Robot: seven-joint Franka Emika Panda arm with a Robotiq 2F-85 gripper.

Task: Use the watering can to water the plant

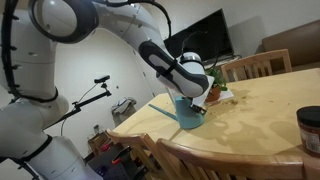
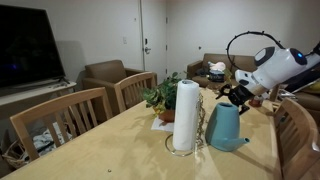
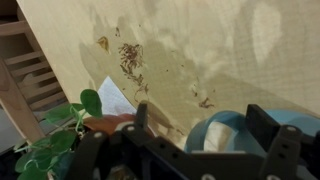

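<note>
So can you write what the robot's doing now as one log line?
watering can: upright on table, not held | hand: open, just above it | plant: on table nearby

Being counted: one watering can, one plant, one paper towel roll, one dark jar, one TV, one table. Three wooden chairs are being counted in an exterior view: two left, one right.

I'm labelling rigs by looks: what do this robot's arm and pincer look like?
The white robot arm has rounded segments and dark joint bands; a thin black cable loops over its wrist. The black, blocky pincer has two thick fingers.
</note>
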